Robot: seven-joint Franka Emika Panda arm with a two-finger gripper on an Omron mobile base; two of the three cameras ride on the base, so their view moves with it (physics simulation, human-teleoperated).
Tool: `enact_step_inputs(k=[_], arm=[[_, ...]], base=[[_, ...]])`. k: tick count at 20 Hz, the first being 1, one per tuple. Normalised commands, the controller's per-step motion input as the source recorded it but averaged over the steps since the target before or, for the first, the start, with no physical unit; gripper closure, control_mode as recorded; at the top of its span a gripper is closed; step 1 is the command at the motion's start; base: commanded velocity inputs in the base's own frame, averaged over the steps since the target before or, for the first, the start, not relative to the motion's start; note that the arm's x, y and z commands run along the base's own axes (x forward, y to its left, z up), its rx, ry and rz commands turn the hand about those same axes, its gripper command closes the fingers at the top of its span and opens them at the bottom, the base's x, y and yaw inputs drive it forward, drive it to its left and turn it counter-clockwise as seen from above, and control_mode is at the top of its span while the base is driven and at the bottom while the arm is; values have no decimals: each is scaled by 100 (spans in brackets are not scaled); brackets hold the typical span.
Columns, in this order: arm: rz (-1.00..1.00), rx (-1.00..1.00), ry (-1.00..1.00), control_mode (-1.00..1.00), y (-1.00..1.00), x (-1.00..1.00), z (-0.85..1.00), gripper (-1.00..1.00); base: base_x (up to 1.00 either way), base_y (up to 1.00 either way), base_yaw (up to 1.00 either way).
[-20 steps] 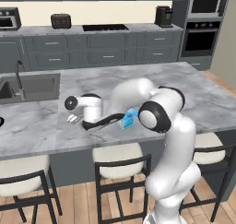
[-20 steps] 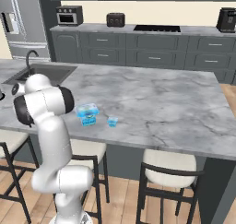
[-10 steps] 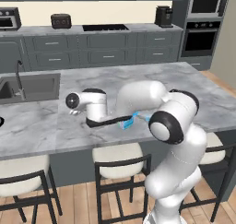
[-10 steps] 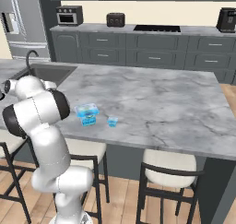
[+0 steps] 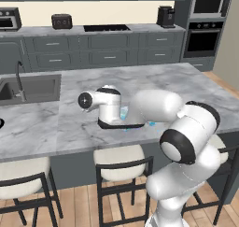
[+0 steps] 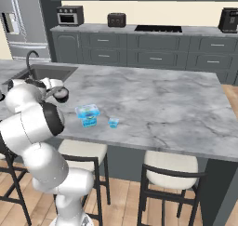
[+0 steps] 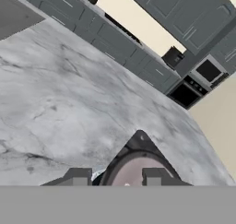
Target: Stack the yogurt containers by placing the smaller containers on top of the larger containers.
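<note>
Marble surface (image 6: pixel 167 104) below, my claw (image 7: pixel 117 179) grips the dark cup (image 7: pixel 138 170); I fear it slipping from my grip.

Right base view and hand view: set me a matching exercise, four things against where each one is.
Things:
1 dark round cup
2 blue boxy pack
3 tiny light-blue cup
4 toaster

Places:
a on the back counter
b on the island, just right of the pack
c between the finger tips of the gripper
d on the island, just left of the tiny cup

Pairs: 1-c, 2-d, 3-b, 4-a
</note>
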Motion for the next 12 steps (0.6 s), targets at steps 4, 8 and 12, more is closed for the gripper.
enact_step_inputs(k=[4, 8, 12], arm=[[-1, 1, 0, -100, -71, -11, 17, 100], [-1, 3, 0, -100, -67, -10, 18, 100], [0, 7, -1, -100, -53, -10, 17, 100]], base=[[0, 0, 0], [0, 0, 0], [0, 0, 0]])
